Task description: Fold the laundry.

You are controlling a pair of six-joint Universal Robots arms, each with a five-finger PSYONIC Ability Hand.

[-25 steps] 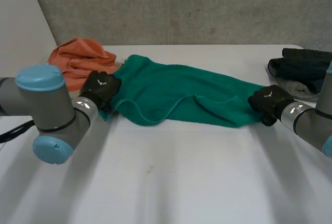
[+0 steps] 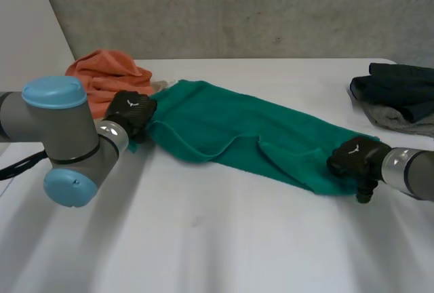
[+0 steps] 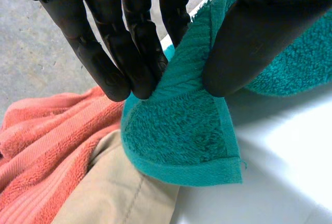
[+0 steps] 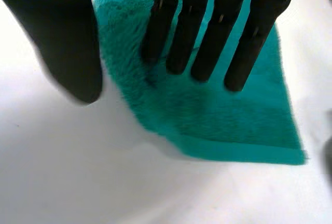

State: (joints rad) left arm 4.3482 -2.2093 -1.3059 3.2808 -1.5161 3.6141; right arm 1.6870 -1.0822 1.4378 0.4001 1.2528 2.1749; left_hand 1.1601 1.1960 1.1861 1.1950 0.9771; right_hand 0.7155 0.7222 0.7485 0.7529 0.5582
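On the white worktop [image 2: 224,239] a green towel [image 2: 230,123] lies stretched from far left to near right, rumpled, with a fold ridge through the middle. Far left, an orange towel [image 2: 102,76] sits bunched, just beside the green towel's left end. Far right, a pile of dark clothes [image 2: 397,93] lies apart from the green towel. A beige cloth [image 3: 114,193] lies between the orange towel and the green towel's corner, partly under that corner.

The left hand [image 2: 132,111] is at the towel's left corner. In the left wrist view its fingers [image 3: 129,42] and thumb [image 3: 249,42] pinch the hemmed corner, which hangs over the worktop below them. The right hand [image 2: 352,159] is at the near right corner. Its fingers [image 4: 207,27] are straight, tips down on the towel, and the thumb [image 4: 67,42] is spread off the cloth's edge, so nothing is gripped.
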